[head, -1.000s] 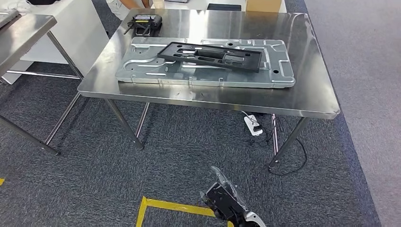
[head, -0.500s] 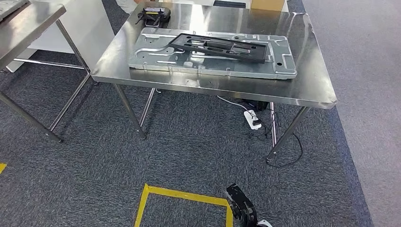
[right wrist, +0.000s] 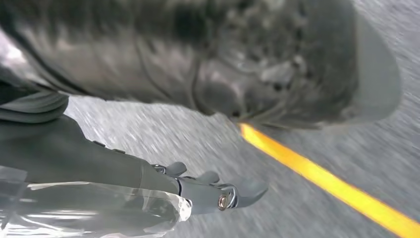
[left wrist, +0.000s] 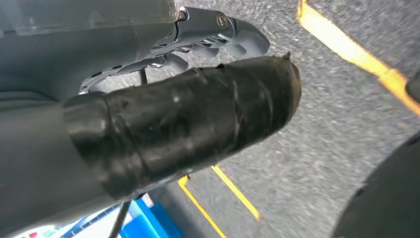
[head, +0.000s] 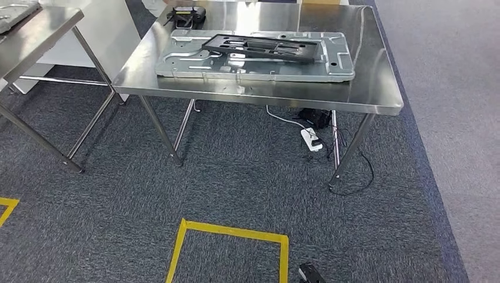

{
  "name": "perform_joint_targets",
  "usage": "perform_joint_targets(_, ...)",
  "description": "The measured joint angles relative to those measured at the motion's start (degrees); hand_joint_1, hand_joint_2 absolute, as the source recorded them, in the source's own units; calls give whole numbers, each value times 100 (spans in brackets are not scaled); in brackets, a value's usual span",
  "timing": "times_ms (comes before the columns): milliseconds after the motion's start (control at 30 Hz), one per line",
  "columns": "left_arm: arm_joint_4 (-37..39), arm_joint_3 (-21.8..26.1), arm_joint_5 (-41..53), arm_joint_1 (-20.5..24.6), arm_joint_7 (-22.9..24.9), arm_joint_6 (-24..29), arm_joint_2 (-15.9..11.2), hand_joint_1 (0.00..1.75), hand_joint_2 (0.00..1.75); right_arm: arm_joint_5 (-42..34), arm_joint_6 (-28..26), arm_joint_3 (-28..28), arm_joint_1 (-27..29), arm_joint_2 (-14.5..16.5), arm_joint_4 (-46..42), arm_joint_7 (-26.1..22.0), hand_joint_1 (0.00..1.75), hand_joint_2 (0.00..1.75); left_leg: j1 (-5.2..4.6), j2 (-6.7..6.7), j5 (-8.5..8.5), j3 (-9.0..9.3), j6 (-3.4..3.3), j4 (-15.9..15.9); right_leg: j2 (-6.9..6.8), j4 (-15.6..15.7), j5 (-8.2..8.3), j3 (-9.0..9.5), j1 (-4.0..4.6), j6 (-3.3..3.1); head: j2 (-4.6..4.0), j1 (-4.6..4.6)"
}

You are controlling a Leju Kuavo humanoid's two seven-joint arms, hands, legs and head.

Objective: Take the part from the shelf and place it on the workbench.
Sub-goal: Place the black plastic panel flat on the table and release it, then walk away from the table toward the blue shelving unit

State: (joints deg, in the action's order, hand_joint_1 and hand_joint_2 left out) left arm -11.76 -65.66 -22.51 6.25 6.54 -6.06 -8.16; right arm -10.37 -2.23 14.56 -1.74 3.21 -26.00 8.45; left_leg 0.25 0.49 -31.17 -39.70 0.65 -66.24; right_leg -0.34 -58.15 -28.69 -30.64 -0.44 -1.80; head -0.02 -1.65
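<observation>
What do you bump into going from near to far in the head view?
Yellow tape on the carpet → white power strip under the table → table's front edge → silver plate with the black part on it → small black device at the back.

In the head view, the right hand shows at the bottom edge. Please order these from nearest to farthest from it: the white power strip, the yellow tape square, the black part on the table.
Measured from the right hand:
1. Yellow tape square, on the carpet just beside the hand.
2. White power strip, on the floor under the table.
3. Black part, on the grey metal panel on the table.
</observation>
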Motion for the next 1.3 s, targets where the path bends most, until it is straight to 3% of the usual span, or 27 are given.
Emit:
perform_joint_targets(33,0,-56,33,5,-21,1,2,0,0,-45,95,-53,-3,30,140,4,0,0,10,0,-245,-55,26,-334,0,-6,60,-79,3,-10,0,-3)
perform_joint_targets(67,0,-110,67,9,-43,4,2,0,0,-96,192,-105,-5,53,281,8,0,0,15,0,-358,-69,42,-608,-2,-16,120,-157,8,-10,0,-3)
perform_joint_targets(100,0,-157,100,13,-64,9,3,0,0,-144,282,-149,-6,66,402,11,0,0,17,-1,-332,-19,44,-747,-6,-31,178,-242,13,-6,0,-4)
perform_joint_targets(133,0,-198,130,16,-85,18,3,0,0,-188,364,-188,-8,77,511,13,0,0,17,-2,-200,118,32,-711,-10,-51,234,-330,19,-2,0,-3)
perform_joint_targets(200,0,-264,178,29,-108,39,-2,0,0,-245,496,-251,-24,93,681,17,0,0,3,-8,60,640,-46,-138,-10,-82,342,-487,33,11,1,-3)
perform_joint_targets(267,0,-312,208,49,-116,51,-15,0,0,-287,607,-305,-49,109,815,29,0,0,-33,-14,23,1188,-141,657,-10,-90,449,-574,45,55,1,1)
perform_joint_targets(333,0,-365,239,64,-117,46,-21,0,0,-343,716,-353,-70,118,930,23,0,0,-75,-19,-51,1368,-206,1030,-24,-58,560,-598,33,124,0,-1)
perform_joint_targets(400,0,-431,278,73,-111,23,-19,0,0,-395,793,-391,-80,122,1035,-8,0,0,-59,-7,71,1321,-266,1115,-20,-48,588,-615,24,194,0,0)
perform_joint_targets(433,0,-460,296,78,-107,8,-16,0,0,-411,811,-414,-81,123,1079,-21,0,0,-44,6,150,1285,-307,1154,-5,-125,454,-645,21,224,0,10)
perform_joint_targets(533,0,-519,334,83,-92,-16,-10,0,0,-438,829,-479,-84,123,1177,-42,0,0,-25,42,359,1067,-382,1181,24,-918,-391,-841,-5,291,0,38)
perform_joint_targets(567,0,-533,341,81,-89,-17,-9,0,0,-443,836,-495,-86,123,1203,-46,0,0,-24,47,424,970,-379,1163,23,-1245,-553,-883,-14,312,0,41)
perform_joint_targets(600,0,-544,345,79,-86,-17,-7,0,0,-448,843,-509,-88,123,1226,-48,0,0,-20,50,489,863,-369,1134,22,-1471,-561,-870,-23,332,0,40)
perform_joint_targets(633,0,-556,348,77,-85,-17,-4,0,0,-450,850,-525,-89,122,1247,-50,0,0,-14,50,550,747,-353,1091,22,-1550,-436,-786,-33,351,0,40)
perform_joint_targets(700,0,-575,349,78,-85,-16,1,0,0,-452,859,-554,-98,121,1277,-51,0,0,6,42,642,509,-297,960,22,-1167,-114,-347,-66,388,0,40)
perform_joint_targets(767,0,-584,351,79,-85,-14,-2,0,0,-453,866,-578,-122,122,1296,-56,0,0,2,30,692,316,-227,793,31,-432,-180,200,-73,392,1,45)
perform_joint_targets(800,0,-590,355,80,-85,-10,-4,0,0,-454,869,-590,-135,124,1304,-60,0,0,-8,27,720,264,-192,730,39,-172,-289,351,-69,366,1,47)
perform_joint_targets(833,0,-598,364,78,-86,-7,-5,0,0,-456,872,-601,-143,126,1313,-64,0,0,-14,25,756,235,-162,701,47,-44,-362,399,-51,325,1,47)
perform_joint_targets(900,0,-619,387,65,-95,1,-4,0,0,-461,876,-618,-137,129,1346,-67,0,0,5,18,789,198,-102,677,32,-32,-318,317,-49,210,0,46)
perform_joint_targets(933,0,-630,398,59,-102,2,-2,0,0,-464,879,-624,-135,129,1363,-66,0,0,21,13,681,154,-72,608,19,-36,-264,264,-48,157,0,40)
perform_joint_targets(1000,0,-659,414,58,-115,3,4,0,0,-470,897,-637,-141,129,1385,-65,0,0,41,5,164,14,-13,172,1,-37,-136,119,-52,77,0,16)
perform_joint_targets(1067,0,-691,443,61,-111,3,5,0,0,-486,945,-645,-145,129,1394,-72,0,0,43,5,-326,-113,15,-506,2,-45,-8,-46,-33,48,0,0)
perform_joint_targets(1100,0,-705,478,63,-90,4,5,0,0,-520,1008,-649,-151,129,1397,-84,0,0,42,4,-389,-115,12,-755,1,-53,53,-126,-19,46,0,-1)
perform_joint_targets(1167,0,-737,576,72,-9,4,-2,0,0,-657,1175,-671,-224,118,1400,-13,0,0,28,0,-181,112,-46,-756,3,-74,173,-293,17,45,0,-2)
perform_joint_targets(1233,0,-782,659,92,70,-6,-35,0,0,-878,1248,-704,-403,103,1354,297,0,0,-23,-5,47,696,-183,-70,25,-85,296,-437,44,49,1,1)
perform_joint_targets(1300,0,-818,689,128,108,-21,-78,0,0,-1158,1189,-720,-563,79,1239,647,0,0,-90,-5,21,1244,-292,720,34,-76,412,-519,50,92,1,-6)
